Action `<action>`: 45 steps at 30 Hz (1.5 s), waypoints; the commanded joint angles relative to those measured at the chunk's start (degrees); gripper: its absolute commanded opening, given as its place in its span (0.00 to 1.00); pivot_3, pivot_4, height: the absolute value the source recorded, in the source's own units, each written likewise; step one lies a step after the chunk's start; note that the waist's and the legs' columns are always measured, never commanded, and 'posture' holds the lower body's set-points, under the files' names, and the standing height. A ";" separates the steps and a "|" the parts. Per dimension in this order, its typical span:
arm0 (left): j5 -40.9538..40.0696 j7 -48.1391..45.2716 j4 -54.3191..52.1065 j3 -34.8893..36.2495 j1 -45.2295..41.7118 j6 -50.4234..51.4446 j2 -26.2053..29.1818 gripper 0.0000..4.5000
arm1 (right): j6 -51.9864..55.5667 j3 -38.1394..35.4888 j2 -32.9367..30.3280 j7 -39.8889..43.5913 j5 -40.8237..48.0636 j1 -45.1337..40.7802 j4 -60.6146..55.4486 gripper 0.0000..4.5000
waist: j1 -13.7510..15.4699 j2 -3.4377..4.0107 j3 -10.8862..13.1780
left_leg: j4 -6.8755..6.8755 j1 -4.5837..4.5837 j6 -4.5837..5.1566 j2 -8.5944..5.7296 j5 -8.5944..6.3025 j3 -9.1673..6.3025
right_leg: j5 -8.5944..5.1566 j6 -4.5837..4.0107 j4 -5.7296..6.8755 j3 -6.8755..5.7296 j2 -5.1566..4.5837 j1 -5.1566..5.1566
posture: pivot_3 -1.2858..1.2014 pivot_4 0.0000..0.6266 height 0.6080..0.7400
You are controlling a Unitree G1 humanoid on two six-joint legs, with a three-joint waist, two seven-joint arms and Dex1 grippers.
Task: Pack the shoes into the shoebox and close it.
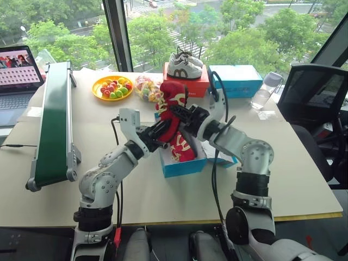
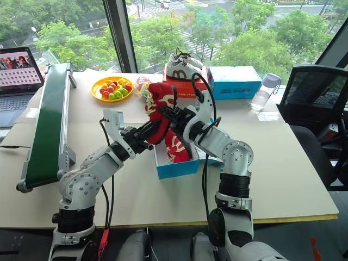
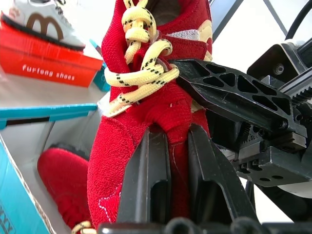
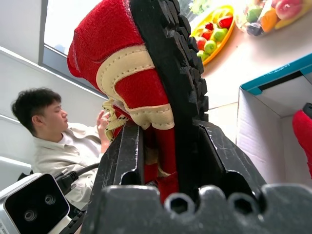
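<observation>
One red shoe (image 1: 182, 145) already lies in the open blue shoebox (image 1: 184, 166), which stands near the middle of the tabletop (image 1: 163, 201), a little back from its near edge; the second red shoe (image 1: 171, 97) is held upright above the box, toe down, with both grippers on it. The left gripper (image 3: 168, 146) pinches a fold of red fabric near the toe, its fingers narrow around the cloth; the right gripper (image 4: 168, 141) clamps the heel and black sole from the other side, its fingers set about as far apart as the sole is thick.

The step in hand looks like lowering this second shoe beside the first; to do it well the shoe should probably be tipped from upright toward lying flat, sole toward the box wall, so that it nests against its partner rather than standing on top of it; one gripper should let go first while the other guides, since two grips pulling at different ends may twist the soft upper. The loose pale laces (image 3: 141, 73) could catch on a finger or hang over the rim and block the lid; tuck them inside. The red box (image 1: 191, 82) with the white sneakers (image 1: 184, 66) at the far edge is not part of this.
</observation>
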 commanded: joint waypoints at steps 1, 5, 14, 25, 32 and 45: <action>1.86 -0.93 0.34 -3.12 -0.07 0.59 0.23 0.46 | -3.00 -0.23 1.15 0.90 4.38 -3.39 -4.62 0.29 | 0.00 0.00 0.00 | 0.00 0.00 0.00 0.00 0.00 0.00 | 0.00 0.00 0.00 0.00 0.00 0.00 | 0.52 0.24 0.93; 2.85 -1.73 -0.19 -3.11 0.65 0.32 1.38 0.53 | -4.90 -1.21 0.45 -0.01 3.10 -3.63 -3.62 0.29 | -0.01 0.00 0.00 | 0.00 -0.01 0.00 0.00 0.00 0.00 | 0.00 0.00 -0.01 0.01 0.00 0.00 | 0.52 0.24 0.93; 4.46 -11.01 -3.02 1.93 9.04 -2.28 14.68 0.53 | -6.96 -4.62 -8.19 -0.82 -0.92 -9.95 6.95 0.29 | -0.24 0.28 0.18 | -0.04 -0.02 0.00 0.00 0.00 0.02 | 0.00 -0.01 0.01 0.03 0.00 -0.11 | 0.52 0.24 0.93; 4.47 -16.80 -3.76 5.89 15.31 -2.96 21.95 0.53 | 12.32 6.15 -15.85 4.64 -6.03 -14.32 17.25 0.29 | -0.23 0.43 0.26 | -0.10 -0.08 0.00 0.03 0.00 0.05 | -0.02 -0.09 0.00 0.03 -0.02 -0.22 | 0.52 0.24 0.93; 5.32 -14.71 -5.81 4.91 16.51 -2.92 19.49 0.53 | 13.32 11.27 -15.30 10.31 -13.23 -15.71 20.73 0.29 | 0.01 0.43 0.26 | 0.05 -0.53 0.01 0.01 0.01 0.06 | 0.04 0.00 0.07 0.05 -0.02 -0.57 | 0.52 0.24 0.93; 5.53 -12.98 -6.81 4.26 16.37 -2.65 18.13 0.53 | -3.47 29.79 -10.95 33.28 -37.60 -20.57 45.66 0.29 | -0.79 0.43 0.25 | 0.07 -0.45 0.01 0.02 0.01 0.07 | 0.05 -0.02 0.21 0.10 0.04 -0.61 | 0.52 0.24 0.93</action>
